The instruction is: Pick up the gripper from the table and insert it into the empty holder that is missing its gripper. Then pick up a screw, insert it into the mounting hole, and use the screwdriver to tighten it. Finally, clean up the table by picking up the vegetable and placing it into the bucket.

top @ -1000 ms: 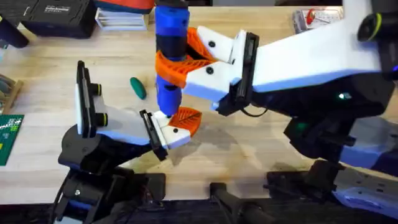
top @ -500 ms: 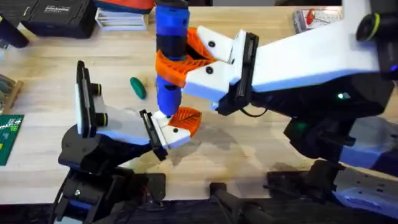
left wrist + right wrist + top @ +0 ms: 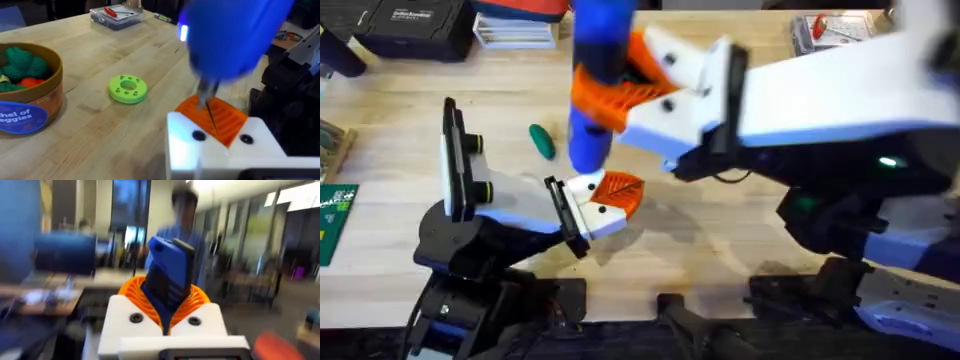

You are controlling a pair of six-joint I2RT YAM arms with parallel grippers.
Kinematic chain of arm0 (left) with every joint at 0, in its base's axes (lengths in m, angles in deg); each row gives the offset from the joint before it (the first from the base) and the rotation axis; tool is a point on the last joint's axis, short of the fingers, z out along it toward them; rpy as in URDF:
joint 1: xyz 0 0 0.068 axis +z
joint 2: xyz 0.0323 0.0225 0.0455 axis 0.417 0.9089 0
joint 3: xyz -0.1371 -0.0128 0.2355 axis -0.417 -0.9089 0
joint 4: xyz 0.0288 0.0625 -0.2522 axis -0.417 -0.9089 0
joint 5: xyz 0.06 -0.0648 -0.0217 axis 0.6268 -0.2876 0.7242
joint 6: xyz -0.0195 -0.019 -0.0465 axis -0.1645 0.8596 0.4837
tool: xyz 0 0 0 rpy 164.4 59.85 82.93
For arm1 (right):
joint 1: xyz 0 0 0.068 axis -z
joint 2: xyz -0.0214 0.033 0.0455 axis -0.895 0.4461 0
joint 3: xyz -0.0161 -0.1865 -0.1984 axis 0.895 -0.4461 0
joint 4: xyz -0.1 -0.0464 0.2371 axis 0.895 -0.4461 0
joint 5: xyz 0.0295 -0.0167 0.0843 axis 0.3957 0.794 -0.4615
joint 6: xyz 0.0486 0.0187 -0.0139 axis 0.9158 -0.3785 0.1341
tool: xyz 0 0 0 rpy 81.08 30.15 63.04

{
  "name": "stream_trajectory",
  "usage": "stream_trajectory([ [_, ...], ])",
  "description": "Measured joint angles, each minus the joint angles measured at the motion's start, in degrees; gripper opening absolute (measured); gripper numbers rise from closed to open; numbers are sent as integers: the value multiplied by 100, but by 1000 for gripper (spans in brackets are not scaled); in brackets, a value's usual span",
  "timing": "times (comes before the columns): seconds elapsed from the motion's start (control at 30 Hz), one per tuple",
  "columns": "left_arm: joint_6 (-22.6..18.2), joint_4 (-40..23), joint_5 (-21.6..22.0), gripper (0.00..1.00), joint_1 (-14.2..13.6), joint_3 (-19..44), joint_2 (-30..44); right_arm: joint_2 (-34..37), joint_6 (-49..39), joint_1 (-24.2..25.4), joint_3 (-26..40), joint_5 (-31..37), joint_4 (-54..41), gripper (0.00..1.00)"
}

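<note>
My right gripper is shut on the blue screwdriver, which stands upright between its orange pads. The thin metal bit points down at the orange gripper tip seated in the white holder on my left gripper, whose jaws look closed together. Two dark spots mark the holder's front; I cannot tell whether a screw sits under the bit. The dark-green vegetable lies on the table behind the left arm. The bucket holds toy foods.
A green ring disc lies on the wood between the bucket and my left gripper. A clear box with red parts sits at the back right. Black cases and a stack of books line the back left edge.
The right arm has shifted, carrying the screwdriver slightly up and back from the holder, and is blurred by motion. The left arm and vegetable have stayed put.
</note>
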Motion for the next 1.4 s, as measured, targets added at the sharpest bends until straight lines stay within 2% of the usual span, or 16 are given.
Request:
stream_trajectory([
  [0.1, 0, 0, 0, 4, 0, 0, 0, -97, 89, 108, 96, 116, 386, 25],
  [0.3, 0, 0, 0, 4, 0, 0, 0, -236, -124, 411, 387, 247, -953, 25],
  [0.5, 0, 0, 0, 4, 0, 0, -2, -234, -1809, 1119, 387, 396, -2278, 25],
  [0.7, 0, 0, 4, 4, 0, 0, 0, -223, -4363, 2187, 389, 797, -4010, 25],
  [0.8, 0, 0, 4, 4, 0, 0, 0, -130, -5650, 2597, 389, 1254, -4714, 25],
  [0.83, 0, 0, 4, 4, 0, 0, 0, 37, -6730, 2946, 389, 1750, -5212, 25],
  [0.9, 0, 0, 4, 4, 0, 0, -2, 213, -7262, 3176, 389, 1993, -5352, 25],
  [1.17, 0, 0, 4, 4, 0, 0, -2, 1192, -8538, 4000, 391, 2419, -5406, 25],
  [1.4, 0, 0, 4, 4, 0, 0, -2, 1589, -8838, 4150, 393, 2523, -6044, 34],
])
